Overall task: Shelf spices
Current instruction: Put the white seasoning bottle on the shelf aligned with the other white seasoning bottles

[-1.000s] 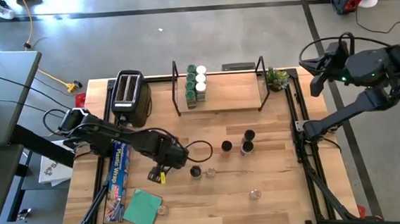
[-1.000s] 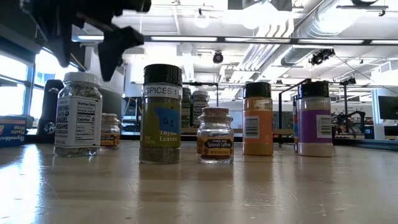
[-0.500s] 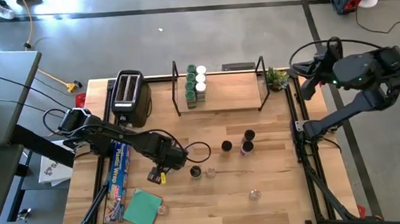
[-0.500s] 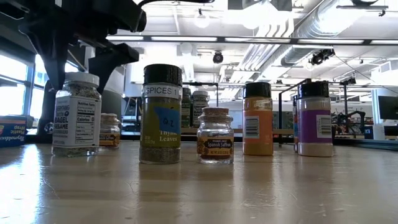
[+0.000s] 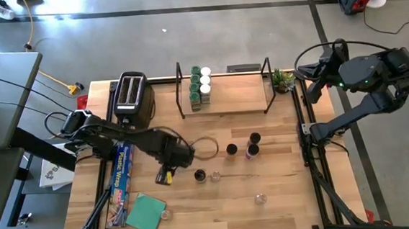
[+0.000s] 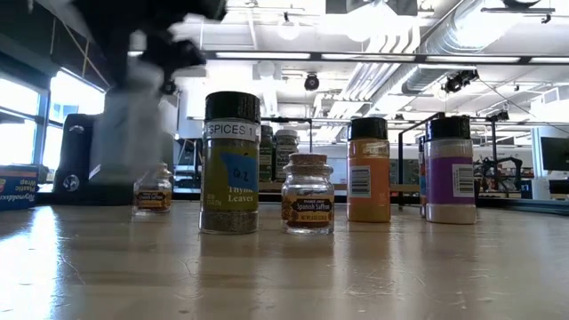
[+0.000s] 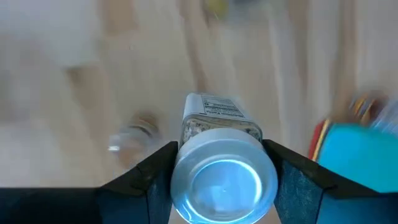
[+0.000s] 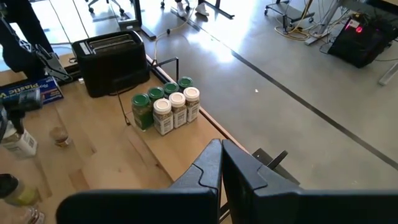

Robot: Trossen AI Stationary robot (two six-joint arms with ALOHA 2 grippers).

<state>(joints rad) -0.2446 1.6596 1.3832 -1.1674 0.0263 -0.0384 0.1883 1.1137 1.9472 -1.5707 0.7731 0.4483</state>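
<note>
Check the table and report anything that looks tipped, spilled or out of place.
Nothing looks spilled or knocked over. The one jar off the table is the white-capped jar, gripped by the left gripper and tilted in the low view. The other loose jars stand upright; seven sit on the shelf.

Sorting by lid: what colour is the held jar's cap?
Silvery white, best seen in the left wrist view: jar in left gripper.

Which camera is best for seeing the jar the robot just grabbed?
The left wrist view: the jar is close up at lower middle, its pale lid clamped between the left gripper fingers. The low view shows it only as a blur lifted off the table. In the high view the arm hides it. The right wrist view catches it small, far off.
</note>
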